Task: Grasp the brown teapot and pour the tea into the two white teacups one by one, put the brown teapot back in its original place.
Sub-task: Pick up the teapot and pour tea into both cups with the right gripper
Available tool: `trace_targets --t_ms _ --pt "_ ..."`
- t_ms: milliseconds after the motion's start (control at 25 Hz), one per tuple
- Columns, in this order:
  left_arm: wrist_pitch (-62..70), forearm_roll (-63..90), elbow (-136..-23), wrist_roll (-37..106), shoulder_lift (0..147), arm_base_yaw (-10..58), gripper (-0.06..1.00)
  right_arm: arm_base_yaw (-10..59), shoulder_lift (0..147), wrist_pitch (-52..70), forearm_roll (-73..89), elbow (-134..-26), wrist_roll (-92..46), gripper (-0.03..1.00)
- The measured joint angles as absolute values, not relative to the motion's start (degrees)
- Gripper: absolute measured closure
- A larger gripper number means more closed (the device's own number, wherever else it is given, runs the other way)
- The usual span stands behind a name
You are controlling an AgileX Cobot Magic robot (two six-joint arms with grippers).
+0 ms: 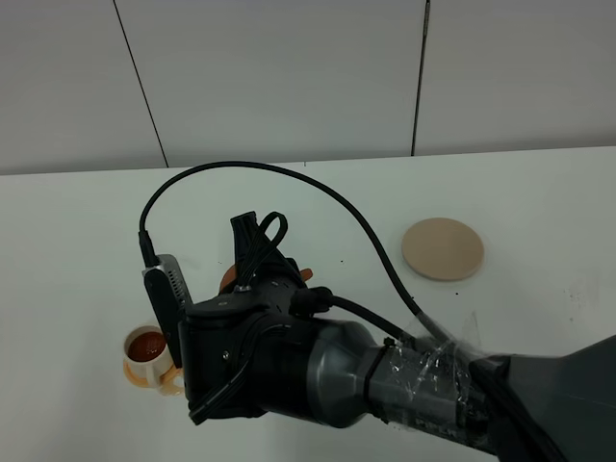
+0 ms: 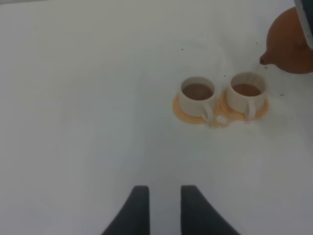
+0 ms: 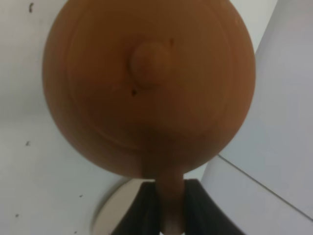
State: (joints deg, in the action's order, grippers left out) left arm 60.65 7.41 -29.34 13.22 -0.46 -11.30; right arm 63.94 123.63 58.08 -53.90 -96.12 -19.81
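Right gripper [image 3: 164, 203] is clamping the brown teapot [image 3: 146, 83] by its handle, tipping tea into one teacup [image 2: 247, 92]. Left gripper [image 2: 164, 198] is hovering aside, jaws apart.

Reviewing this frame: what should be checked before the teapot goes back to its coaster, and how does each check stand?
1. Grip: the right gripper is shut on the handle of the brown teapot: ok.
2. Tea in the teacup under the spout: ok.
3. Tea in the other teacup: ok.
4. Pouring stopped: not ok; a thin stream runs from the spout to the cup's rim.
5. The coaster is bare for the return: ok.
6. No spill: cannot tell; there is a pale patch between the saucers.
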Motion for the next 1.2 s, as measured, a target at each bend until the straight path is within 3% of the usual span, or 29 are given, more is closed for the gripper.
trace_targets --t_ms 1200 --pt "60.65 7.41 -29.34 13.22 -0.46 -11.30 0.71 65.44 126.98 59.96 -58.56 -96.12 -19.18 0.87"
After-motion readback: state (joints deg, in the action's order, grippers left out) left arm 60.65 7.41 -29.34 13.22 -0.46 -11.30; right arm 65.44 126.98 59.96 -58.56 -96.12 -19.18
